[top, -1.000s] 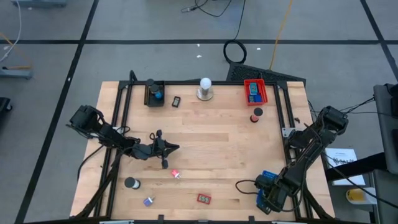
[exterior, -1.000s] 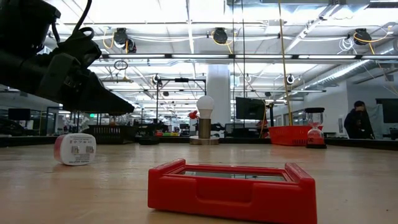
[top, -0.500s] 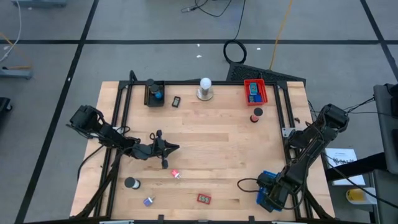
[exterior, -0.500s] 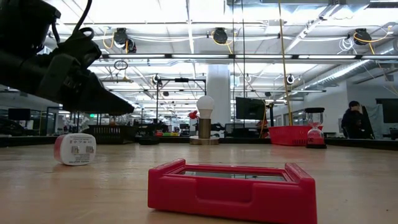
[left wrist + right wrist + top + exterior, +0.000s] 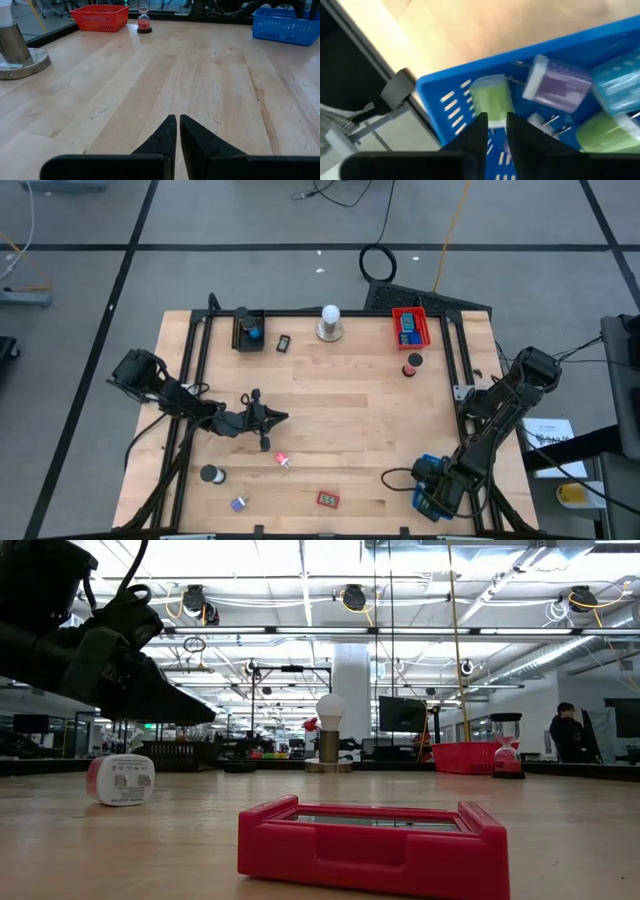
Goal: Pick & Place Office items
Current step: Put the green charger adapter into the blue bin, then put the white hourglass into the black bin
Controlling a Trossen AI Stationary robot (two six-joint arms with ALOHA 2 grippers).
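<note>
Office items lie loose near the table's front edge: a flat red piece [image 5: 328, 499] [image 5: 375, 840], a white and pink plug [image 5: 283, 460] [image 5: 120, 780], a purple piece [image 5: 239, 503] and a dark round roll [image 5: 209, 474]. A black piece [image 5: 284, 342] lies at the back. My left gripper [image 5: 272, 418] [image 5: 177, 122] hovers shut left of the table's middle, holding nothing. My right gripper [image 5: 432, 498] [image 5: 495, 120] points down over the blue tray [image 5: 430, 468] [image 5: 450, 95] at the front right. Its fingers stand a narrow gap apart, with nothing between them. Green [image 5: 490, 100], purple [image 5: 560, 87] and teal pieces lie in that tray.
A white ball on a grey base [image 5: 329, 322] stands at the back middle. A black tray [image 5: 248, 330] is at the back left and a red tray [image 5: 409, 326] at the back right. A small red hourglass [image 5: 411, 365] stands before the red tray. Bare wood fills the middle.
</note>
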